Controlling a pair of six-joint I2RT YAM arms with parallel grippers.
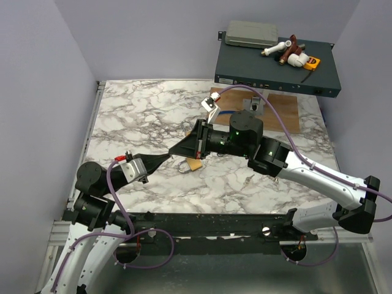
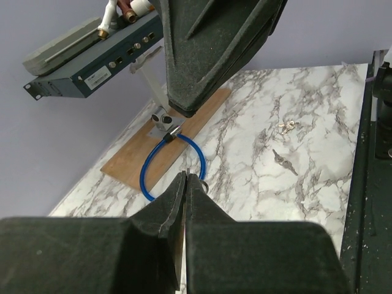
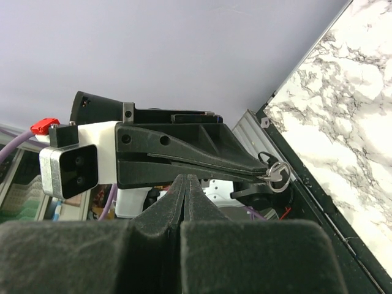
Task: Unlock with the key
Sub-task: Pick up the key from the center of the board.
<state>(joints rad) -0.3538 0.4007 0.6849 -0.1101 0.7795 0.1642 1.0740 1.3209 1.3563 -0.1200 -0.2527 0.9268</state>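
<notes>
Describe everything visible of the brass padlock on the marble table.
The brass padlock is a small yellowish metal block with a silvery shackle at its left end. It lies flat on the marble table, close beside the tip of the shut left hand. Whether the shackle is locked, or the hand touches it, cannot be told.

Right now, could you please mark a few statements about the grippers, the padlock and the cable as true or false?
1. The left gripper and the right gripper are both shut. True.
2. A key ring sits at the left gripper's tip. True.
3. The brass padlock lies on the wooden board. False: it lies on the marble table, by the gripper tips.
4. The blue cable is coiled on top of the network switch. False: it loops from the board onto the marble.
</notes>
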